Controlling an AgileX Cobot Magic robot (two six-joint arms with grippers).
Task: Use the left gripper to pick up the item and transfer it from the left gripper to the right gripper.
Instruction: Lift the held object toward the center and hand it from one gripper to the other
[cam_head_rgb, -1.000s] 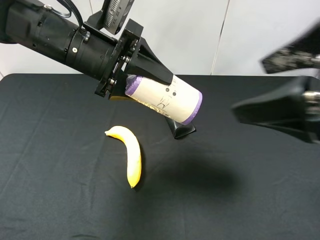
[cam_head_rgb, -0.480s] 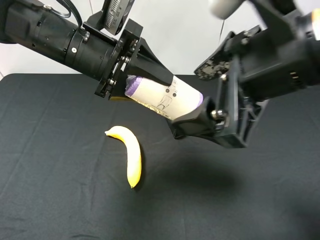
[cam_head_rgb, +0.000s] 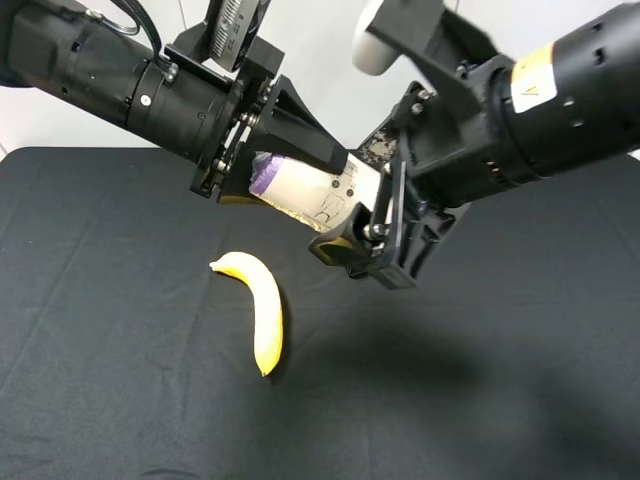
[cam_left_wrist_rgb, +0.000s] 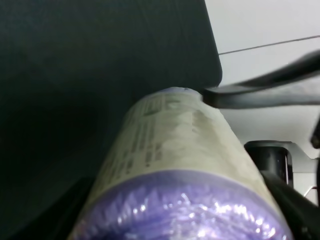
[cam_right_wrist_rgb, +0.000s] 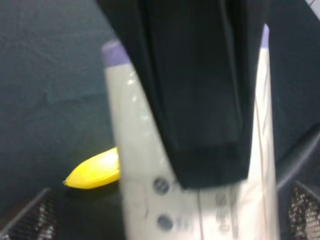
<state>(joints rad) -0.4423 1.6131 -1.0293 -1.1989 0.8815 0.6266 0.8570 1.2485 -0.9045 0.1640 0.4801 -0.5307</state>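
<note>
Two grippers facing each other above the table (cam_head_rgb: 110, 400), left gripper (cam_head_rgb: 318, 172) jaws clenching the packet (cam_head_rgb: 300, 190) by its purple end, holding it tilted in mid-air; right gripper (cam_head_rgb: 358, 202) jaws sitting released, wide around the other end; banana (cam_head_rgb: 263, 312) lying on the table below

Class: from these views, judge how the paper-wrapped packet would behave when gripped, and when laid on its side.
The packet is probably soft and gives: the left gripper pinches it almost shut. Its glossy purple end may be slippery. Being flat, it would likely lie still.
</note>
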